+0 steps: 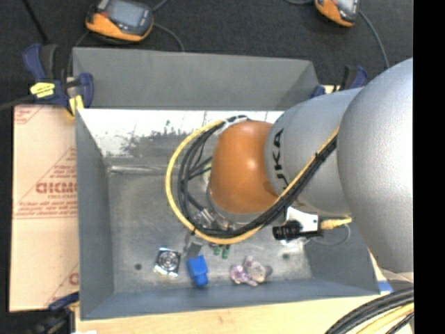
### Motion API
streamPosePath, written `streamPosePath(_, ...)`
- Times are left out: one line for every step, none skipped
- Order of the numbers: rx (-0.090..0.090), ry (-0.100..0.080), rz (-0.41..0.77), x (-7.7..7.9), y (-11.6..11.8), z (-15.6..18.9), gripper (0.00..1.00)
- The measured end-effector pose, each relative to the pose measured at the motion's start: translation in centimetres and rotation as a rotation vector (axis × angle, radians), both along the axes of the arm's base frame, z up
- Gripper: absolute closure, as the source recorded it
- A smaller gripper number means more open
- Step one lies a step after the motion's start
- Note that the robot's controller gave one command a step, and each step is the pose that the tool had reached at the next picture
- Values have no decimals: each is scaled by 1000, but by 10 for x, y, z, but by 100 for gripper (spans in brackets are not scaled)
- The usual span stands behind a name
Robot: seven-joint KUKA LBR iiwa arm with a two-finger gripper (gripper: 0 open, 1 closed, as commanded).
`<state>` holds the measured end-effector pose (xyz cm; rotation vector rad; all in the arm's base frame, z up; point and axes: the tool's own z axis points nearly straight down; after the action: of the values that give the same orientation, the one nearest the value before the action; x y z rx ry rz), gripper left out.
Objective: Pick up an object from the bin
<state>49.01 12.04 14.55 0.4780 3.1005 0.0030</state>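
My gripper [195, 241] pokes out from under the arm's orange cover, low over the front part of the bin floor. Just below it lies a small blue block-like thing [199, 271], close to the gripper's tip; contact between them cannot be made out. Left of the blue thing sits a small shiny silver piece [167, 261]. To the right lies a crumpled pale purple and pink thing [249, 272]. A pair of tiny green bits [221, 252] rests on the floor between the gripper and the purple thing.
The arm, its orange cover and looping cables hang over the middle and right of the bin and hide the floor beneath them. The bin's front wall runs right in front of the row of small things. Bare grey floor shows at the left.
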Motion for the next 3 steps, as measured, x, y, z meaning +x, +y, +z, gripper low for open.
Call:
streamPosePath(-1,1,0,0,0,0,0)
streamPosePath(-1,9,-16,10,56,-79,0)
streamPosePath(-4,4,119,29,-2,-75,0)
